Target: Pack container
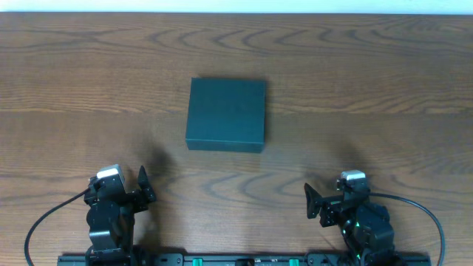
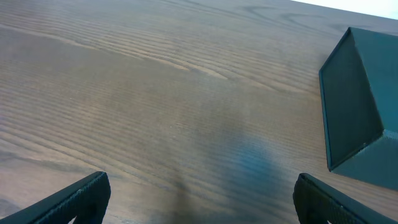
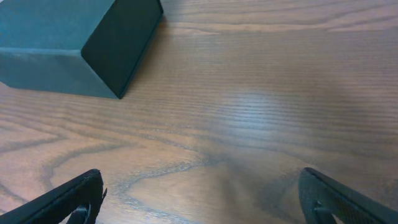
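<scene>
You are looking at a matte dark teal, roughly square cardboard container (image 1: 225,114) sitting with its flat lid shut at the middle of the brown wood-grain worktop (image 1: 384,89) (the grain is running in long wavy bands). It is lying well apart from both arms. Your left claw (image 1: 145,186) is hanging near the worktop's front edge, released, its dark fingers (image 2: 68,202) spreading wide over bare wood. Your right claw (image 1: 311,203) is likewise standing released and gripping nothing. The left wrist view is showing the container's smooth side wall at the right, and the right wrist view is showing its crisp corner at upper left.
</scene>
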